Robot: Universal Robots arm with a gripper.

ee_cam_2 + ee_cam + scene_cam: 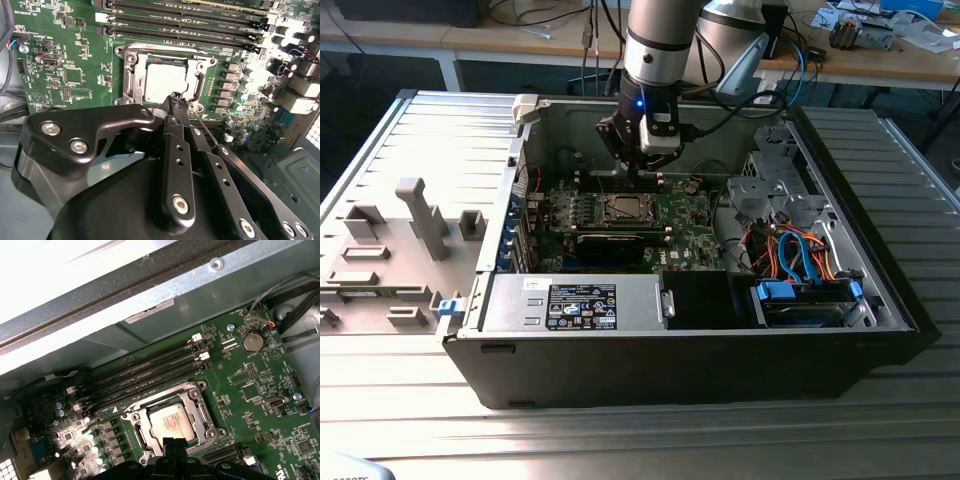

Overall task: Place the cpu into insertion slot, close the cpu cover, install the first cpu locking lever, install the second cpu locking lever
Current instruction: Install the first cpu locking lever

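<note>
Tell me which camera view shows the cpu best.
The first wrist view: the cpu shows its silver top nearly whole, the tool covering one edge. In the second wrist view glare whitens its top; the exterior view shows it far off, beneath the arm.

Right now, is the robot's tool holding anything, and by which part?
Nothing seems held. The tool is shut, its tips at the edge of the cpu cover, which lies over the cpu.

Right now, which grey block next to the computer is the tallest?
The T-topped grey post on the exterior view's left. It stands upright, well above the low squat blocks around it.
</note>
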